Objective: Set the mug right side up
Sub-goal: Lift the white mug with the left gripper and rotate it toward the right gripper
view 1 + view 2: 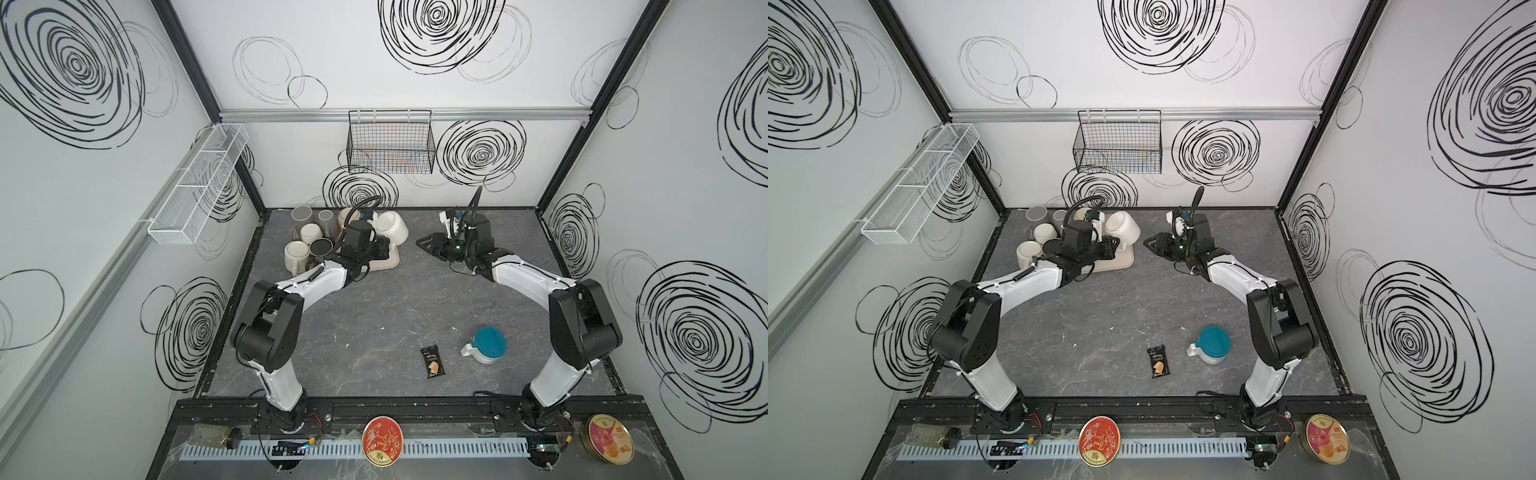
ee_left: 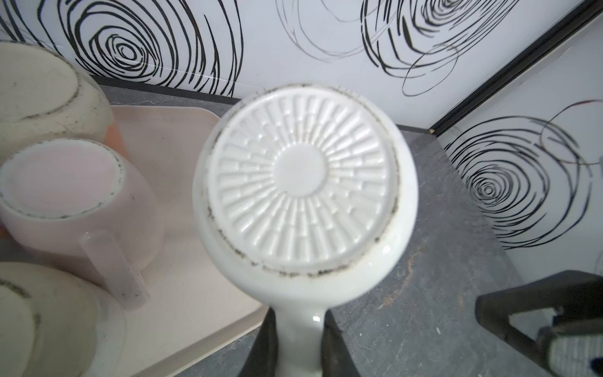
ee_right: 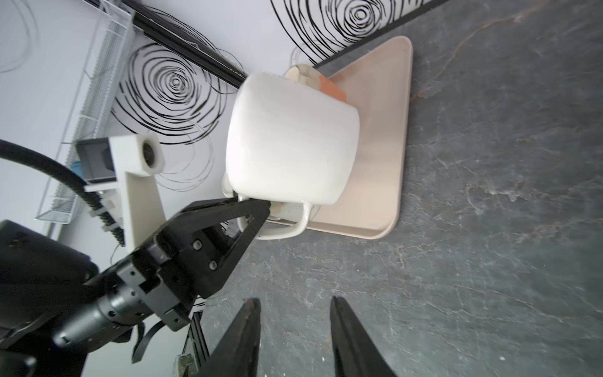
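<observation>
My left gripper (image 1: 383,246) is shut on the handle of the white mug (image 1: 394,229), which is held tilted over the right end of the beige tray (image 1: 390,262). In both top views the mug's (image 1: 1124,227) ribbed base shows from above. The left wrist view has that mug base (image 2: 301,182) facing the camera, the handle (image 2: 300,339) clamped between the dark fingers. The right wrist view shows the mug (image 3: 290,137) from the side with the left gripper (image 3: 259,209) on its handle. My right gripper (image 3: 295,315) is open and holds nothing, a short way right of the mug (image 1: 424,243).
Several other mugs (image 1: 309,243) crowd the back left corner beside the tray, with a pink upturned one (image 2: 75,199) on it. A blue-lidded jug (image 1: 486,345) and a dark snack packet (image 1: 432,362) lie front right. A wire basket (image 1: 390,143) hangs on the back wall.
</observation>
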Robot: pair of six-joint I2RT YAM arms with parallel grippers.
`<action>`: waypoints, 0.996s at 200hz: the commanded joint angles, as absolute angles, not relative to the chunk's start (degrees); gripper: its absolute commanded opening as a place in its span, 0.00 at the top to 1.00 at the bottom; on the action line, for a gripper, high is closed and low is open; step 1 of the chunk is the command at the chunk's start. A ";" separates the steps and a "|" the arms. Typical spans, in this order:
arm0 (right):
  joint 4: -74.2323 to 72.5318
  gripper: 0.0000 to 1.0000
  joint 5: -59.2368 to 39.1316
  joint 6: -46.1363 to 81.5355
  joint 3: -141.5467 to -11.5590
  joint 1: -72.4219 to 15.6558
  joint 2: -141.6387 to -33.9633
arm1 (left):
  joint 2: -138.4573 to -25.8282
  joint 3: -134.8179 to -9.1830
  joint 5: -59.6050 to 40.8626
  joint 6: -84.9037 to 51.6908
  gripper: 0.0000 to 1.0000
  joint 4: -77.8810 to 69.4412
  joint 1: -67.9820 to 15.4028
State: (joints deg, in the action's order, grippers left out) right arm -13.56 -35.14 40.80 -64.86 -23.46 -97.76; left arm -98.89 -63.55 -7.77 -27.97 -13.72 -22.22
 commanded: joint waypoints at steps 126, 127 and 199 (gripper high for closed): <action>-41.27 0.48 -39.76 58.16 -61.45 -29.42 -90.51 | -91.23 -49.44 -23.91 -69.78 1.00 -86.40 -19.59; -41.27 0.48 -39.76 58.16 -61.45 -29.42 -90.51 | -91.23 -49.55 -23.95 -69.92 1.00 -86.49 -19.64; -48.58 0.45 -40.92 56.58 -65.29 -32.39 -91.99 | -89.51 -50.64 -25.79 -71.73 1.00 -84.65 -21.73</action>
